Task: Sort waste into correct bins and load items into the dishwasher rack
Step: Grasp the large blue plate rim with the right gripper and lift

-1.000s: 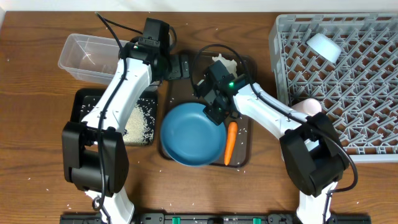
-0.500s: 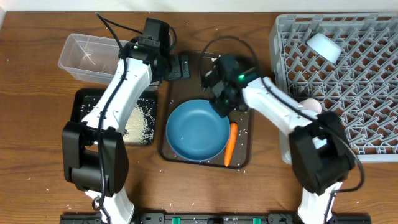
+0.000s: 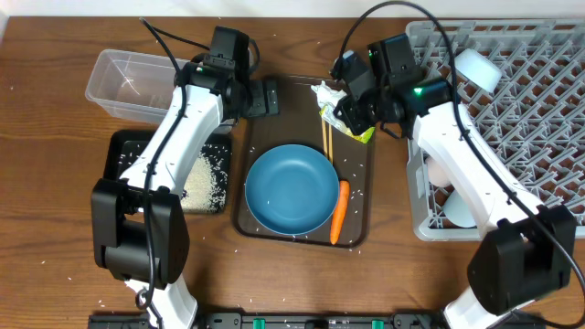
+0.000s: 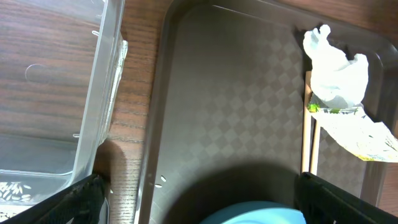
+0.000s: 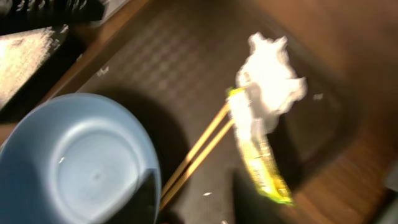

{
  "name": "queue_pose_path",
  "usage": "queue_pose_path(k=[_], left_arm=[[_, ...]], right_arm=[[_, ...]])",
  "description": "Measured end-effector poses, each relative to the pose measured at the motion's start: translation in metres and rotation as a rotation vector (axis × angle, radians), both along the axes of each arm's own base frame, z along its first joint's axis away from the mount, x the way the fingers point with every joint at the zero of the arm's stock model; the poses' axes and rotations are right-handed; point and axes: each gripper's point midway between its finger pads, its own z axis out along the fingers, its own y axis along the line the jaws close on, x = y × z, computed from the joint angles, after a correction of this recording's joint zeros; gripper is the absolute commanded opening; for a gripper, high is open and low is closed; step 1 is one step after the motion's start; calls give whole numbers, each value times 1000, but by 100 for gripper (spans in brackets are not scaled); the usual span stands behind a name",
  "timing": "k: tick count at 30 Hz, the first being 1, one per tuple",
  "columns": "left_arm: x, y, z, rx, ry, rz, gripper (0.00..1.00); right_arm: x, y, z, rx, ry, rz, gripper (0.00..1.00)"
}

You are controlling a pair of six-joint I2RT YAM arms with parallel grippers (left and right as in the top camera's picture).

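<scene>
Right gripper [image 3: 352,108] above yellow-green wrapper [image 3: 355,130]; spread or pinching, cannot tell. Tissue [image 3: 327,94] at its 9 o'clock, chopsticks [image 3: 325,139] at 7. Blue dish [image 3: 291,190] and carrot [image 3: 338,210] toward 6. Left gripper [image 3: 262,98] spread wide at brown tray's [image 3: 274,123] 10 o'clock corner.

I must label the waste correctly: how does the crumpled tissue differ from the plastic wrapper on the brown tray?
The tissue is white and bunched up; the wrapper is yellow-green, flat and longer. The tissue overlaps one end of the wrapper. Both lie on the brown tray.
</scene>
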Motion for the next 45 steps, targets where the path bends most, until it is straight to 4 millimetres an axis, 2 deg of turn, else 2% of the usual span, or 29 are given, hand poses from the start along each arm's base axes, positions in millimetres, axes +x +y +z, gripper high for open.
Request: queue_pose_path(k=[3,7,13,16,18,22,32,38,41,45], left_arm=[[0,0,0,0,0,0,98],[0,0,0,0,0,0,98],[0,0,0,0,0,1,98],[0,0,0,0,0,0,98],[0,0,0,0,0,0,98],[0,0,0,0,0,0,98],[0,0,0,0,0,0,98],[0,0,0,0,0,0,98],[0,0,0,0,0,0,98],[0,0,0,0,0,0,98]], right_arm=[[-9,8,-15,9,65,28,54],[-20,22,-50,-7,165,69,55],[-41,33,-112,-64,326,109,49],[-53,34,-130,-92,383,135,45],[-57,35,-134,-100,395,154,37],[-58,36,-135,-100,388,176,2],[-51,35,-134,-89,366,174,1],[-42,27,-128,-47,368,147,1],[-30,18,-113,-22,334,118,1],[-5,-5,-65,23,214,56,1]])
